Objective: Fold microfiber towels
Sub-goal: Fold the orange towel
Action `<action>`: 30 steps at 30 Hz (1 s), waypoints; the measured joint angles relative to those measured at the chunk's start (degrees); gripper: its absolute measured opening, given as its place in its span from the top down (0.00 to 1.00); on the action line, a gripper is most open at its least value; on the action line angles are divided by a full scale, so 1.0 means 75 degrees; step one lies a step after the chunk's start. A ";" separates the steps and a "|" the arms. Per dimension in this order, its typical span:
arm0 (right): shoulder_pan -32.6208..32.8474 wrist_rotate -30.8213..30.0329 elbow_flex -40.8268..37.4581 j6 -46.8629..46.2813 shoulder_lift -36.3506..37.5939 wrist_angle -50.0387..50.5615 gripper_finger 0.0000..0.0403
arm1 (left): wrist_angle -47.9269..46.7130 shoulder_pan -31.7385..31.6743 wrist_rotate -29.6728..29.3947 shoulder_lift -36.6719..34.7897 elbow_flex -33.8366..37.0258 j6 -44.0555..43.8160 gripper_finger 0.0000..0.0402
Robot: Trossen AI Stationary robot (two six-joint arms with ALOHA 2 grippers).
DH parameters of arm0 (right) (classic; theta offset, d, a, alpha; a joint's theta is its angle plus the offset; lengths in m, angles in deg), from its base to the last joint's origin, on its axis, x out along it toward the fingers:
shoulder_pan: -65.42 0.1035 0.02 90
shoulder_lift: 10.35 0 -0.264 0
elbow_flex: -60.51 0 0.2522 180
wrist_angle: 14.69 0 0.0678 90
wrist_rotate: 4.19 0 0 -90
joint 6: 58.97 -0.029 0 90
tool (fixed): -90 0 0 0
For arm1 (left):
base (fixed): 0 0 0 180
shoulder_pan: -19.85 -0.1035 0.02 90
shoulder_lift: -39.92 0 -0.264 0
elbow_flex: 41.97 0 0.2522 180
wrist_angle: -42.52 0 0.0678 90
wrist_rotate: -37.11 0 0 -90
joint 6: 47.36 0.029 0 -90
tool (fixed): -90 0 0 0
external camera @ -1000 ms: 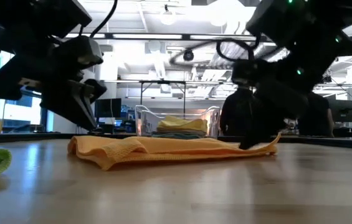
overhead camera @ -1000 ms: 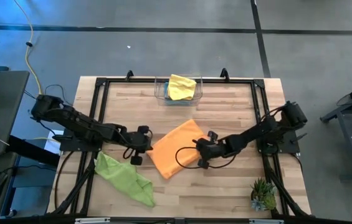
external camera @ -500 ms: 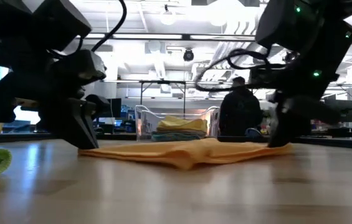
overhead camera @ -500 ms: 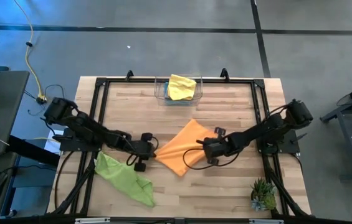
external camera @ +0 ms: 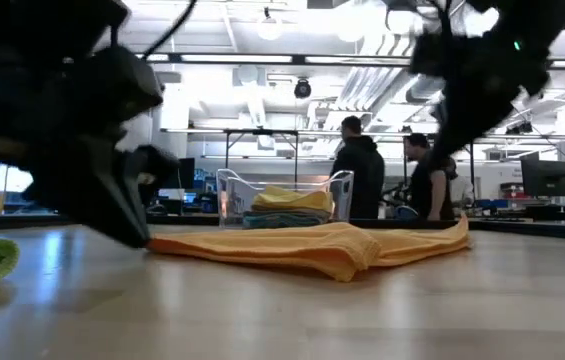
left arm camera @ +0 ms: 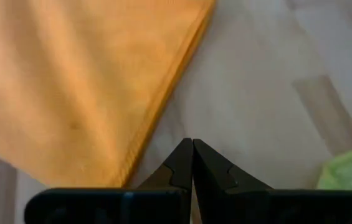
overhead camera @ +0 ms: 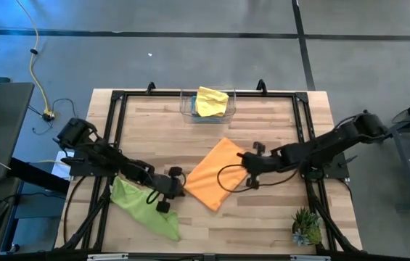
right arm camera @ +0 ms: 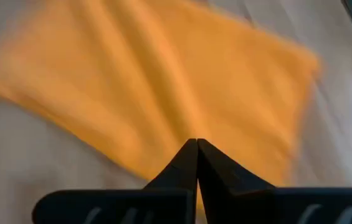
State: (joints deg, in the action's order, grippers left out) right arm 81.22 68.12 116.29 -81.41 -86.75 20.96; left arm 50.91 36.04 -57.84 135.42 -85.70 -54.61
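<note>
Hidden: low-view arms blurred, cut off at top | Bin: clear plastic bin [overhead camera: 206, 107] at upper centre holds soft yellow towel [overhead camera: 211, 101], teal cloth beneath | Task item: folded orange microfiber towel [overhead camera: 215, 174] lies mid-frame; crumpled lime green towel [overhead camera: 144, 207] lower left | Left gripper [overhead camera: 176, 190] pressed closed, empty, beside orange edge | Right gripper [overhead camera: 246, 161] closed, empty, at towel's right edge

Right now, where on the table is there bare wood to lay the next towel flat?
Bare wood: between the clear bin and the orange towel, toward the left; also between that towel and the plant. Crowded: the middle, where the left end effector and right end effector flank the orange towel, and the lime green towel.
</note>
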 joint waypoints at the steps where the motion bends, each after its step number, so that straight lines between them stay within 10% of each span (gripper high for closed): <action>1: 0.0118 0.0022 0.0000 -0.0081 -0.0051 -0.0473 1.00 | -0.0080 -0.0003 -0.0008 -0.0127 -0.0036 0.0072 1.00; 12: 0.1109 -0.0120 0.0147 -0.0754 -0.2793 -0.5209 1.00 | -0.0610 -0.0838 -0.0720 -0.1093 -0.0019 0.1173 1.00; 30: 0.1354 0.1150 0.0626 -0.0982 -0.3182 -0.2106 1.00 | 0.1261 -0.0257 0.0422 0.0830 -0.0089 -0.0333 1.00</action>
State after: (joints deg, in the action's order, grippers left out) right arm 91.38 76.75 120.99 -88.77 -110.61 5.16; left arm 60.37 34.11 -54.68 141.65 -86.36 -57.11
